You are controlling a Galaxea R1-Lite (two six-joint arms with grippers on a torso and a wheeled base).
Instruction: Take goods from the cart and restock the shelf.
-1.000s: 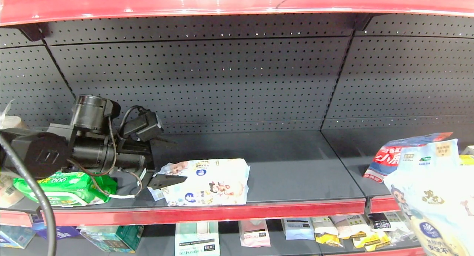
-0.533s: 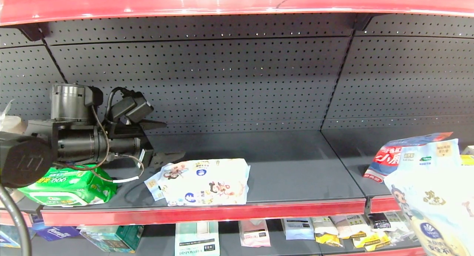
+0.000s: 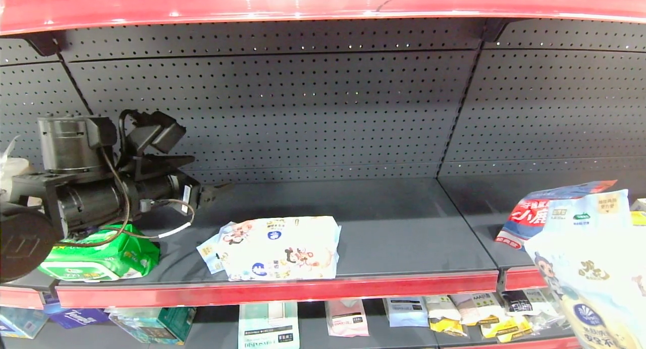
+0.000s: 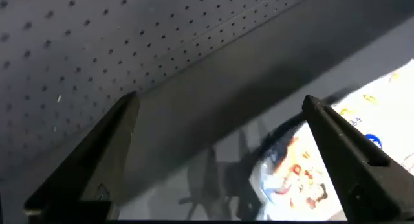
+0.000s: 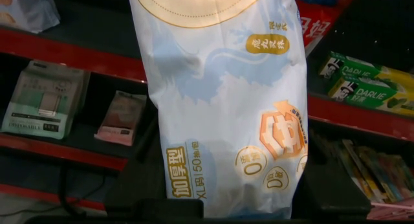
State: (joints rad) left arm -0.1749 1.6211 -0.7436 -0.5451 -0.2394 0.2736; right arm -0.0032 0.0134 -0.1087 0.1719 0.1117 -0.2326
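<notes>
Nearest, on the right: large pale-blue and white soft plastic bag (image 3: 585,273) with cartoon print, hanging in front of the shelf, resting on nothing. Right gripper (image 5: 239,201) sits low on it, jaws clamped on the bag from either side. It is held upright, likely so it can go onto the shelf standing. Judged step: carrying, bag not yet placed.

Next back: dark grey metal shelf (image 3: 393,233) with a red front lip. Near the lip lies a flat white cartoon-printed soft pack (image 3: 282,248), free of any grip. To its left, apart from it, is a green soft wipes pack (image 3: 101,258), also lying flat, with the left arm above it. Left gripper (image 3: 202,175) hovers over the gap between the two packs, farther back, jaws apart and holding nothing. In the left wrist view the white pack lies below one jaw, no contact. The bare stretch of shelf right of the white pack looks like the slot for the bag.

Right bay: red-and-blue soft bag (image 3: 540,208) lying on the shelf behind the held bag. Below: lower shelf (image 3: 217,329) with small flat packets and boxes. Farthest: dark perforated metal back panel (image 3: 303,112), with the red upper shelf edge (image 3: 323,1) on top.
</notes>
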